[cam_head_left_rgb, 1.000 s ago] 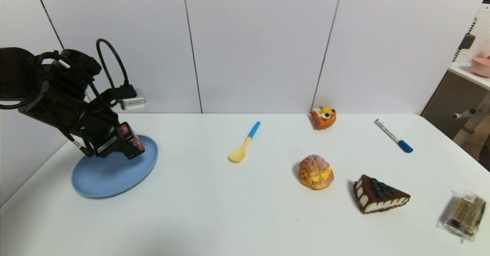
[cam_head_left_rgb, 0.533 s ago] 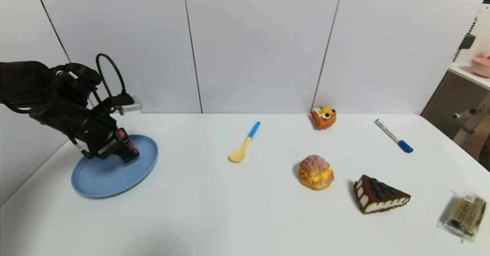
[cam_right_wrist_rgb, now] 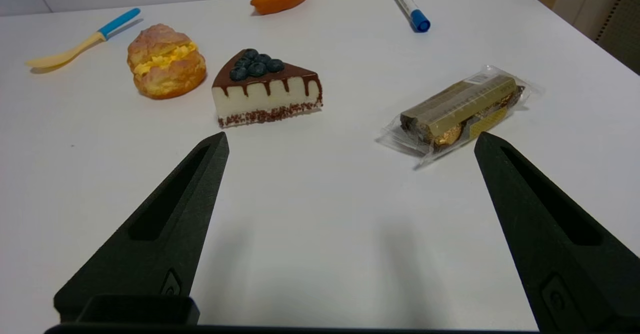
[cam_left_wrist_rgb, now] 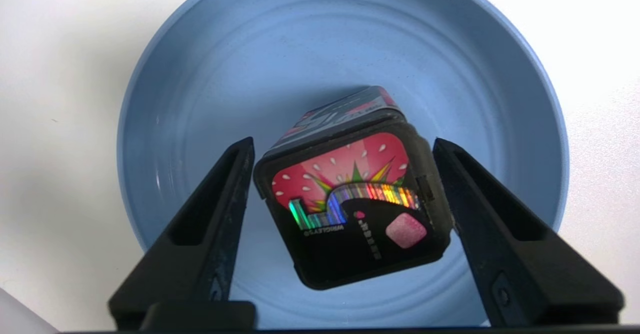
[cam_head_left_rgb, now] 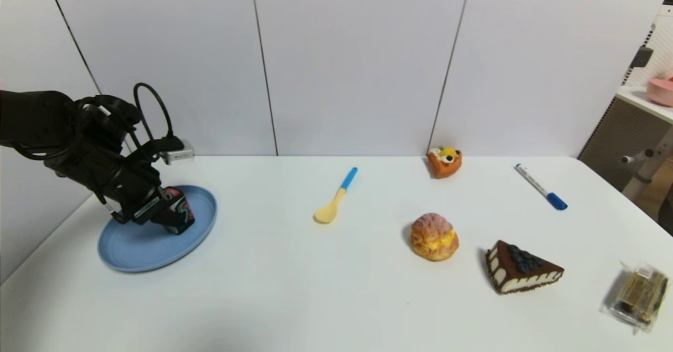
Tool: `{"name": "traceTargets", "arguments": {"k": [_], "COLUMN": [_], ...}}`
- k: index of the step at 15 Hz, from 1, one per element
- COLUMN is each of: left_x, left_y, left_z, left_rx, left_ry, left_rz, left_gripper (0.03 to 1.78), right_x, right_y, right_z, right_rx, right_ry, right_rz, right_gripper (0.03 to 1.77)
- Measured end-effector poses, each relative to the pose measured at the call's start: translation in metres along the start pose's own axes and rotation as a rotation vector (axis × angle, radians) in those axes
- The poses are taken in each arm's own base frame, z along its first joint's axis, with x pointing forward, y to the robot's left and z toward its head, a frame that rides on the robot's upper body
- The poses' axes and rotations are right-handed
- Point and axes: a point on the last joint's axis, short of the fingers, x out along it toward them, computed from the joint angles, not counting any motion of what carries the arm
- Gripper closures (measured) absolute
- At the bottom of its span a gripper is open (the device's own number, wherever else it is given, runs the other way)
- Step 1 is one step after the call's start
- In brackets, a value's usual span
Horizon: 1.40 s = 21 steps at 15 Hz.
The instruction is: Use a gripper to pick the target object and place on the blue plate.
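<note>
Within the last 1 second the left gripper (cam_left_wrist_rgb: 345, 189) has lowered the target object (cam_head_left_rgb: 180, 216) onto the blue plate (cam_head_left_rgb: 136, 252) by the desk's left edge and parted its fingers, so only retreat likely remains.

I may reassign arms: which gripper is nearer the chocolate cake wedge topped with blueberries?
Right. The right gripper hovers open over the table just short of the chocolate cake wedge; the left gripper is far across the table at the round blue plate.
</note>
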Motion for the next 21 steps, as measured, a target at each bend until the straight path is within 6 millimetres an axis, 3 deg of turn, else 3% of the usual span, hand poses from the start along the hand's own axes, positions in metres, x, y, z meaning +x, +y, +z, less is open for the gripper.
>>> {"name": "traceTargets", "arguments": {"k": [4, 8, 12, 15, 21], "left_x": [-0.018, -0.055, -0.105, -0.130, -0.131], "left_y": [-0.005, -0.029, -0.075, -0.114, -0.182], "left_z": [0.001, -0.007, -0.029, -0.051, -0.100], "left_rx": [-0.003, -0.079, -0.179, -0.212, -0.253], "left_ry": [-0.018, -0.044, -0.115, -0.202, -0.528], "left_rz": [0.031, 0.075, 0.133, 0.187, 0.308], "left_gripper": [0.34, 0.25, 0.19, 0.16, 0.14], "right_x": [0.000, 0.000, 0.000, 0.000, 0.000], "right_y": [0.000, 0.000, 0.000, 0.000, 0.000], "right_z": [0.000, 0.000, 0.000, 0.000, 0.000], "right_rx": [0.000, 0.000, 0.000, 0.000, 0.000], "right_ry": [0.000, 0.000, 0.000, 0.000, 0.000], "right_rz": [0.001, 0.000, 0.001, 0.001, 0.001], "right_gripper": [0.10, 0.10, 0.10, 0.10, 0.10]}}
